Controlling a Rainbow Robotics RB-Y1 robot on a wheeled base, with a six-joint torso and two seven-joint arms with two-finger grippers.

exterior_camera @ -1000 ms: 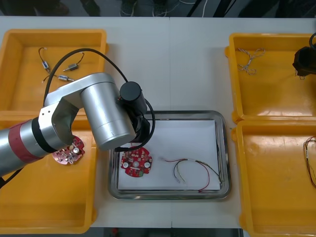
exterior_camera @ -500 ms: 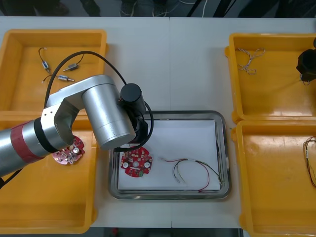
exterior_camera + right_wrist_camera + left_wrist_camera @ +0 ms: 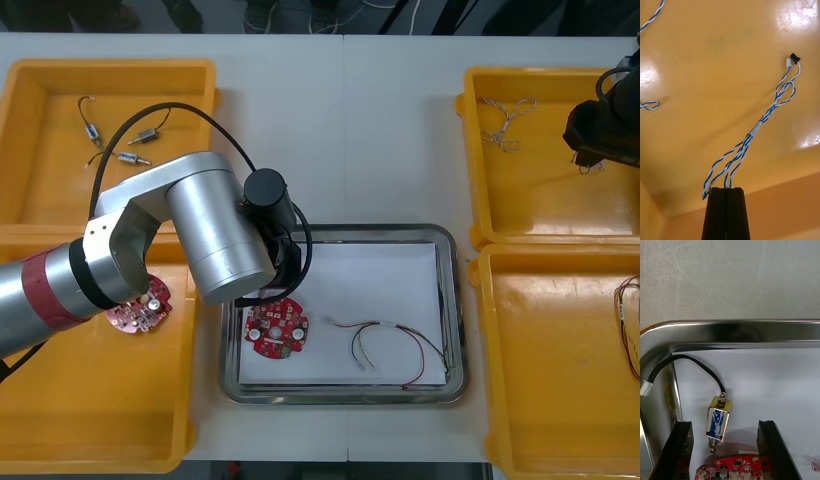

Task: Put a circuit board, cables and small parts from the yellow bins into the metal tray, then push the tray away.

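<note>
We log a circuit board [image 3: 278, 327], red and yellow cable [image 3: 395, 345] and small metal part [image 3: 717, 420] inside the metal tray [image 3: 452, 300], left tool [image 3: 725, 425] released over that part, right tool [image 3: 726, 189] right of the tray clenched on a blue and white cable [image 3: 760, 125]; push pending.

Overhead plus close wrists; shared tray [image 3: 380, 232]

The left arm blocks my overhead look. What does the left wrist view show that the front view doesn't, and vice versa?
Left wrist view adds: a small metal part with a black cable, lying in the metal tray between the open jaws of the left gripper. Front view adds: a red and yellow cable, yellow bins, the right gripper over the far right bin. Both: the tray and its circuit board.
</note>
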